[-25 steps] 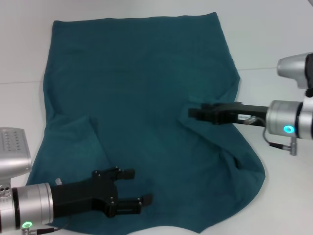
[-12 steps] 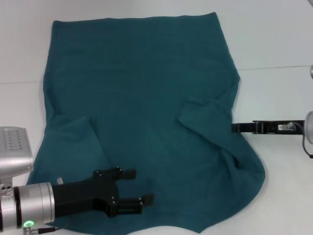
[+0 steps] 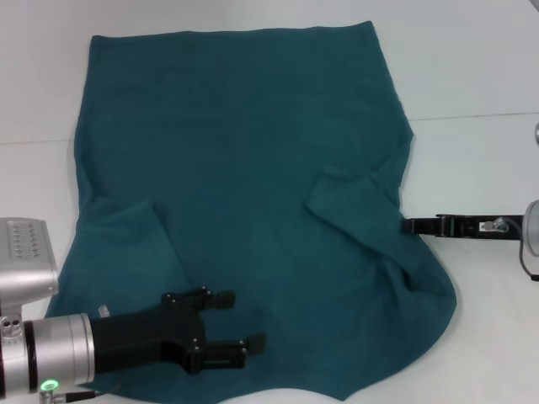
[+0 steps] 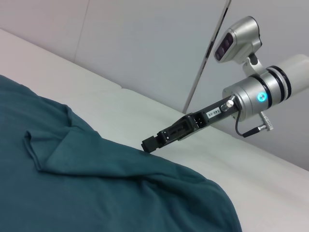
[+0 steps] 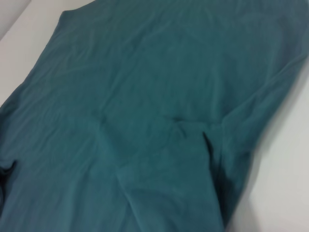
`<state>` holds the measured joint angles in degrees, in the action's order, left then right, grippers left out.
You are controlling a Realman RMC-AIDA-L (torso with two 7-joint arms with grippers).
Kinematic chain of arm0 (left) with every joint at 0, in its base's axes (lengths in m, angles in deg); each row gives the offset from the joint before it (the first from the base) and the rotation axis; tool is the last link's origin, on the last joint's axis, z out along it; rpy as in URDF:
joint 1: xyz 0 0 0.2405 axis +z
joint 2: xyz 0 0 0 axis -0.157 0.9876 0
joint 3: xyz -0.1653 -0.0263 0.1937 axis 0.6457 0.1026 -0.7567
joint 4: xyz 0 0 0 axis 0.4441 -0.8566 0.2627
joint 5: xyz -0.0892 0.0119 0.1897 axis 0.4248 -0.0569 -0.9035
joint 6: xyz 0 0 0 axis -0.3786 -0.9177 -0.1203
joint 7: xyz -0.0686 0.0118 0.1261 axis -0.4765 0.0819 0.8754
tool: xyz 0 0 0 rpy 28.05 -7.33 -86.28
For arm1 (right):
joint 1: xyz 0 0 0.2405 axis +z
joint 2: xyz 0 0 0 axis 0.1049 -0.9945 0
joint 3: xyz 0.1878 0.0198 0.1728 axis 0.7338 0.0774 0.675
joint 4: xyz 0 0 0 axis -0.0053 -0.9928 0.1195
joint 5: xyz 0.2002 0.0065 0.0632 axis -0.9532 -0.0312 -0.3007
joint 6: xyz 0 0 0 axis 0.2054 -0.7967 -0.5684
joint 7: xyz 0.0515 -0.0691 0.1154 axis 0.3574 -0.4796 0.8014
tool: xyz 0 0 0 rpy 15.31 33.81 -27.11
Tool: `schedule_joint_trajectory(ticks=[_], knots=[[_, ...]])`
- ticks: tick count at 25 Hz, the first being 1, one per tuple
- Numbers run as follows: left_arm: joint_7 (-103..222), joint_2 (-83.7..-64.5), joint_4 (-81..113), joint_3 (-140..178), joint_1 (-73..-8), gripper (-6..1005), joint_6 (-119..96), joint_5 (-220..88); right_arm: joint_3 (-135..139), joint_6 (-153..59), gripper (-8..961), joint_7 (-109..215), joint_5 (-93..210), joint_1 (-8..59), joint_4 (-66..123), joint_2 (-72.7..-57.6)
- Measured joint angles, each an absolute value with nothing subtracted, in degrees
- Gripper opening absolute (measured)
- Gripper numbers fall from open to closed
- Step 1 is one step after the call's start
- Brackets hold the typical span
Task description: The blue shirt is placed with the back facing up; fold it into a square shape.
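Observation:
The blue shirt point(image 3: 236, 168) lies flat on the white table point(image 3: 472, 84), spread wide. Its right sleeve point(image 3: 354, 206) and left sleeve point(image 3: 126, 244) are both folded inward onto the body. My left gripper point(image 3: 240, 320) is open and empty, hovering over the shirt's near left part. My right gripper point(image 3: 408, 225) is just off the shirt's right edge, beside the folded right sleeve, holding nothing. The left wrist view shows the shirt point(image 4: 96, 193) and the right gripper point(image 4: 150, 143) at its edge. The right wrist view shows the shirt point(image 5: 145, 96) and some bare white table.
Bare white table lies to the right of the shirt and along the left edge point(image 3: 34, 185). A pale wall point(image 4: 145, 43) stands behind the table in the left wrist view. The left arm's silver housing point(image 3: 25, 261) sits at the near left.
My right gripper has pulled back to the right, off the shirt, leaving the right sleeve folded on the body. The left gripper has barely moved.

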<state>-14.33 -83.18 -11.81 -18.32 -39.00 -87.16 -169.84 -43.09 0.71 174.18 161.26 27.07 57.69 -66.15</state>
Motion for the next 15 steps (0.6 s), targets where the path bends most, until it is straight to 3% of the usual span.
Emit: schedule_joint_trajectory(ticks=[8,15], knots=[[-14.3,-83.18,-11.8,-18.3,-39.0,922,-87.2,-169.8,-43.3,-0.1,497,173.9,161.3,27.8,56.9,-67.24],[-14.3,-83.19,-11.9,-18.3,-38.9,922,-87.2,-169.8,-41.2,0.3,347,172.5,160.8,27.1,57.6,-67.75]])
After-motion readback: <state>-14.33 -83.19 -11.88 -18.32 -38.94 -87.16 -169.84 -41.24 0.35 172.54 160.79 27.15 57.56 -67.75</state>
